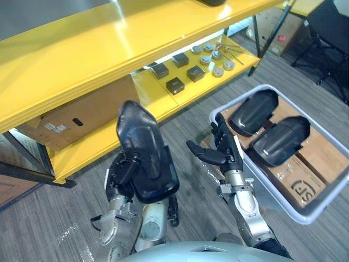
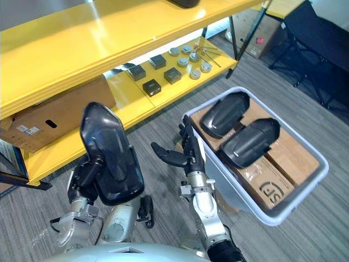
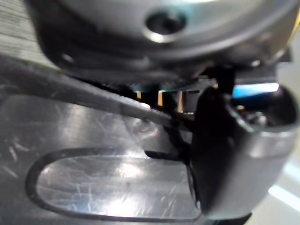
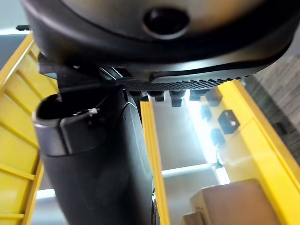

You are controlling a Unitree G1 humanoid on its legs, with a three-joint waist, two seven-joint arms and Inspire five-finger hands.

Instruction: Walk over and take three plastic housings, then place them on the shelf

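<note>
A plastic housing [image 1: 146,155] was clasped upright in the left hand [image 1: 121,174] before the shelf [image 1: 82,49], the right hand [image 1: 224,148] spread empty. The housing was best raised over the shelf's edge, then laid flat.

Saw a glossy, smooth yellow finish on the shelf [image 1: 109,43], bright with glare. Noted smooth black plastic with a soft sheen on the housing [image 1: 146,158] before the shelf, likewise on two housings [image 1: 253,112] in a pale, smooth plastic bin [image 1: 275,191] right of it. Found matt brown cardboard [image 1: 82,114] under the shelf, dull metal discs [image 1: 218,71] on its lower board [image 1: 148,94], rough grey carpet [image 1: 191,120] before it.
</note>
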